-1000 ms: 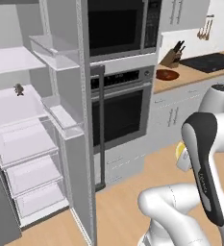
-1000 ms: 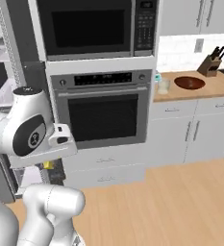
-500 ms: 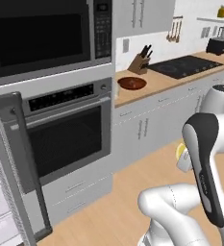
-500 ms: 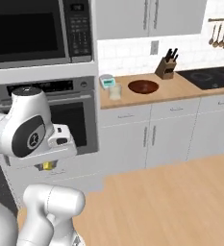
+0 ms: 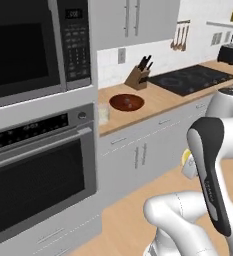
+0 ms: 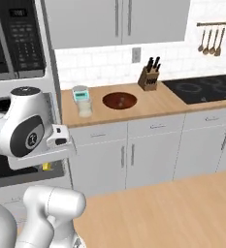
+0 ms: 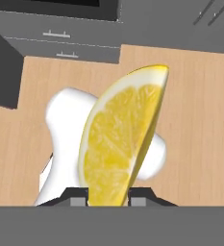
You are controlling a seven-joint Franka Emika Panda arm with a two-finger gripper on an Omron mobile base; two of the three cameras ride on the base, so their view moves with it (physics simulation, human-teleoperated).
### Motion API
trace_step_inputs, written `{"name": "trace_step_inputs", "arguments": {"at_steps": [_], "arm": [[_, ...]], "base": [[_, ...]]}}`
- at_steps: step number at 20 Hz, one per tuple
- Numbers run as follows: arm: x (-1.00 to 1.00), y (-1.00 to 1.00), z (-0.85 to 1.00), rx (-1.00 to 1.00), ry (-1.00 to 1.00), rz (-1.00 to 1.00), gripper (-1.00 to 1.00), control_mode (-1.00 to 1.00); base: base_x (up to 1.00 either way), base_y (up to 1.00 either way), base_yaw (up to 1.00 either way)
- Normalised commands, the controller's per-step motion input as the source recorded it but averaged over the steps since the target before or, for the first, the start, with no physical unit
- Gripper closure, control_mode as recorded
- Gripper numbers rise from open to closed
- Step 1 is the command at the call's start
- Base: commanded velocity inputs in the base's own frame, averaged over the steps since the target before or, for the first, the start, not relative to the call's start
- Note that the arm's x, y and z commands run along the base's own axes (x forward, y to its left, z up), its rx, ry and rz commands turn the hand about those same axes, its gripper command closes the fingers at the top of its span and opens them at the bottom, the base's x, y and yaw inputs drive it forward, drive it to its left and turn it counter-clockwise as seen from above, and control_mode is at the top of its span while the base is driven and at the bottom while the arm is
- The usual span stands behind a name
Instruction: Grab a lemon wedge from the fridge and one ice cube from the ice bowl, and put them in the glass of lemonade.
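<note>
We face a long wooden counter (image 6: 172, 104) running beside the black wall oven (image 5: 38, 175), and we judge the carry toward it to be the step in hand. On that counter the ice bowl (image 6: 119, 100) sits near the middle, dark reddish-brown and shallow, with the glass of lemonade (image 6: 85, 109) just beside it toward the oven end, in front of a small white scale (image 6: 80, 93); a knife block (image 6: 149, 77) stands farther along by the wall. Our gripper (image 7: 108, 194) is clenched on the lemon wedge (image 7: 118, 139), its two tips pinching the lower end so the wedge's long axis runs straight out from the fingers. In the left base view a sliver of that yellow shows behind our forearm. The glass lies ahead and below our hand, so the coming move, as we judge it, must reach forward over the counter edge.
</note>
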Motion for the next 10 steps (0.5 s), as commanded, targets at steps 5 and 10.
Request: {"name": "trace_step_inputs", "arguments": {"at_steps": [5, 10], "arm": [[0.0, 0.0, 0.0, 0.0, 0.0, 0.0, 1.0, 1.0], [0.0, 0.0, 0.0, 0.0, 0.0, 0.0, 1.0, 1.0]], "base": [[0.98, -0.62, 0.3], [0.62, -0.55, 0.55]]}}
